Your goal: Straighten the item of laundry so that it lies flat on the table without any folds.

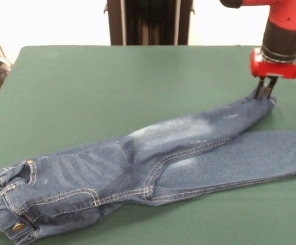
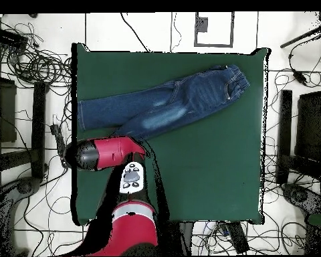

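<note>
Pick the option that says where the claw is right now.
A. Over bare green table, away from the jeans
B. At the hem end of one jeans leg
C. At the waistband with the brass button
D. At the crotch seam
B: in the front view the claw comes down onto the cuff end of the upper leg of the jeans, its fingers close together on the fabric, far from the waistband.

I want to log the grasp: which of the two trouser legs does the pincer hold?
The pincer grips the hem of the leg nearer the robot, which spreads away from the other leg of the jeans.
</note>
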Tool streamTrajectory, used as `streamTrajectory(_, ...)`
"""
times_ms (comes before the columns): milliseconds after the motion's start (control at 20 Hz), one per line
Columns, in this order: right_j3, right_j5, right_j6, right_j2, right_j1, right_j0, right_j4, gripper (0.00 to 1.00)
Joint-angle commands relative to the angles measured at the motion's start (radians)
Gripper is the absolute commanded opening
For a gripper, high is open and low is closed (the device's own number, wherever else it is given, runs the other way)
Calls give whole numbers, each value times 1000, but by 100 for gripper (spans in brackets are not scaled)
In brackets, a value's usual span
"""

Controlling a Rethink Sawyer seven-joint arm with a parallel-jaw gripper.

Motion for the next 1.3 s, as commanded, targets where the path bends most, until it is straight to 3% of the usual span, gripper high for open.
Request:
streamTrajectory(50, 89, 29, 73, 56, 51, 27, -35, 0)
streamTrajectory(600, 172, 2, 31, 89, 6, -28, -81, 0)
streamTrajectory(1300, 156, -7, 41, 113, 17, -50, -98, 0)
